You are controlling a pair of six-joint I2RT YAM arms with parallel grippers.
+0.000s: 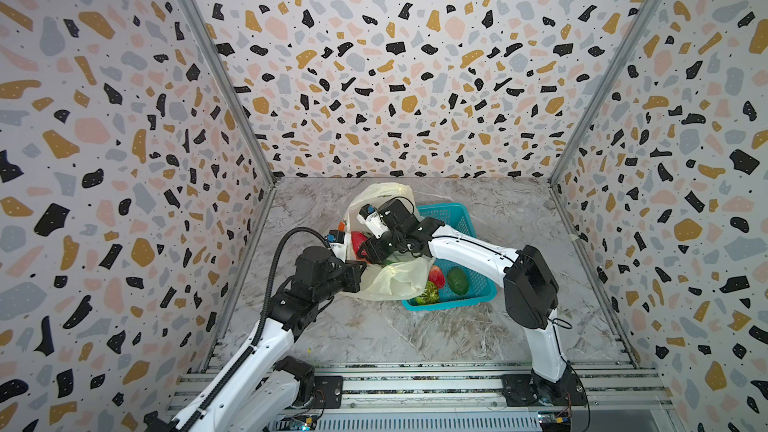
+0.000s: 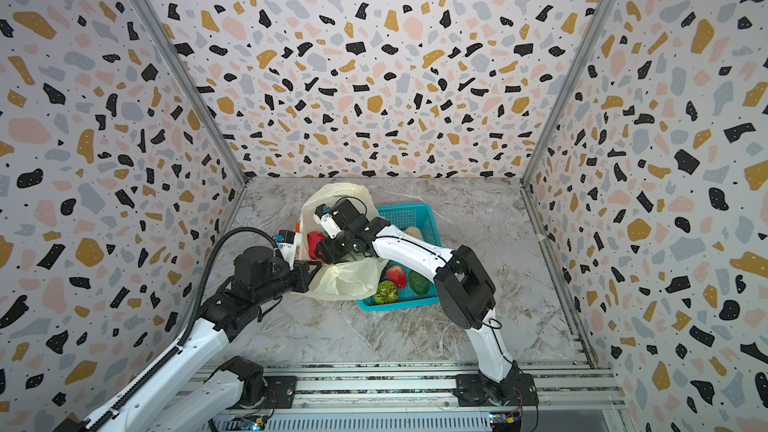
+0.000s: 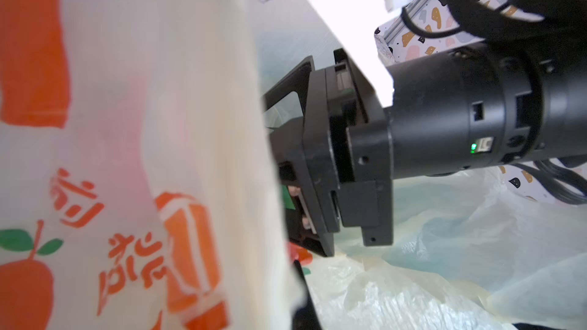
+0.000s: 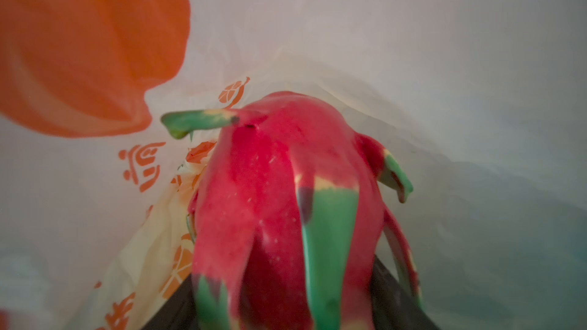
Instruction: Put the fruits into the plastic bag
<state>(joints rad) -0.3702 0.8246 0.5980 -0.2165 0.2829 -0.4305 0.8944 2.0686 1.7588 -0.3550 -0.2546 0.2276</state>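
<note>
In both top views your right tool (image 1: 362, 252) reaches leftward into the plastic bag (image 1: 386, 197), clamped wide on the dragon fruit (image 1: 357, 241). Your left tool (image 1: 358, 270) is closed, seemingly on the bag's near rim. Left wrist: the bag wall hangs just beside the right tool. Right wrist: the fruit's long axis runs straight ahead of the jaws, deeper into the bag.

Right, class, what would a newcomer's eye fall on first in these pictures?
The red dragon fruit with green scales fills the right wrist view, held by the right gripper inside the plastic bag. In both top views, the teal basket beside the bag stands out against loud terrazzo walls.
</note>
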